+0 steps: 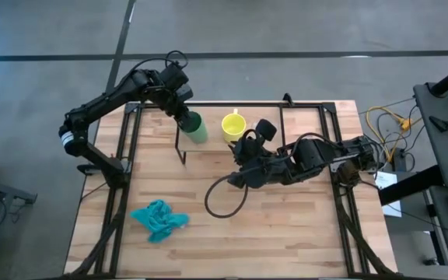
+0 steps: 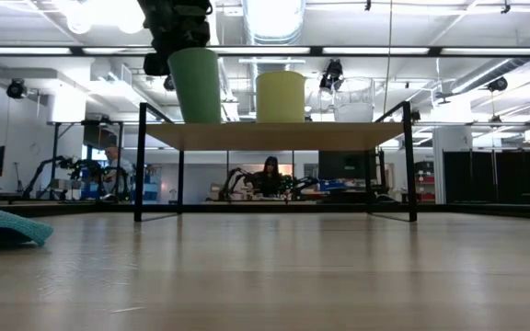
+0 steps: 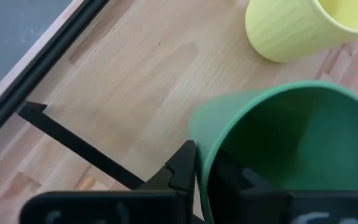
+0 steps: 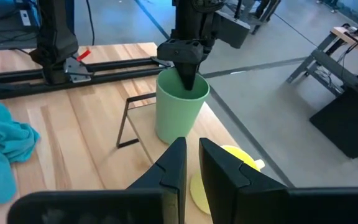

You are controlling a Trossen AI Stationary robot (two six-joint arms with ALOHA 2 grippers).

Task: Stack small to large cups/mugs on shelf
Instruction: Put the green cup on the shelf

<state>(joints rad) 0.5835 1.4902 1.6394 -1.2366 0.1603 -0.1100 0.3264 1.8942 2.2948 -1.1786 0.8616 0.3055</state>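
Sitting tilted on the shelf is the green cup, smooth matte plastic with no handle and a slight taper toward the base. It's at one end of the light wooden top, which rides on thin black metal legs. Right beside it is the yellow mug, faintly ribbed on the outside, and next along is the small clear glass cup, all three in a row in the low view.

Left gripper comes down at a slant onto the green cup, pinching its rim with one dark finger inside the wall and one outside; the left wrist view shows that grip up close.

Right gripper hangs near the yellow mug, fingers drawn close together with only a thin slit between them and nothing held. A loop of black cable hangs above the tabletop from that arm.

Off toward the front left of the butcher-block table there's a crumpled teal cloth, well apart from the shelf.
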